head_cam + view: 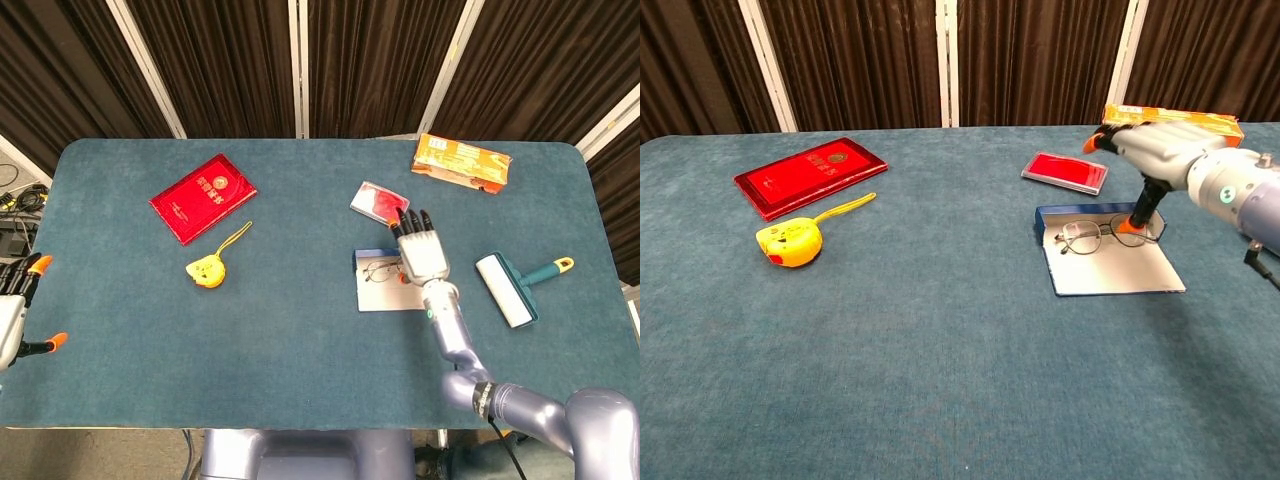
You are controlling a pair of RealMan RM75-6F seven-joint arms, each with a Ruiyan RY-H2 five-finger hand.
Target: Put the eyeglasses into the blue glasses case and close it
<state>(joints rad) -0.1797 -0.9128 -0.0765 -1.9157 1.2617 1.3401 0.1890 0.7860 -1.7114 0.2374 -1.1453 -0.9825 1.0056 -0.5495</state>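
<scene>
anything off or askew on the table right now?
Only the eyeglasses: they lie skewed in the open blue glasses case, not squared up. The right hand has a fingertip down at them. Nothing spilled or damaged.

gold print on the red booklet [203,197], possibly characters, too small to read

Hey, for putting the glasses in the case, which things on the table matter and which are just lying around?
For the job:
eyeglasses
open blue glasses case
right hand, over the eyeglasses

Just lying about:
red booklet
yellow tape measure
small red packet
orange box
lint roller
</scene>
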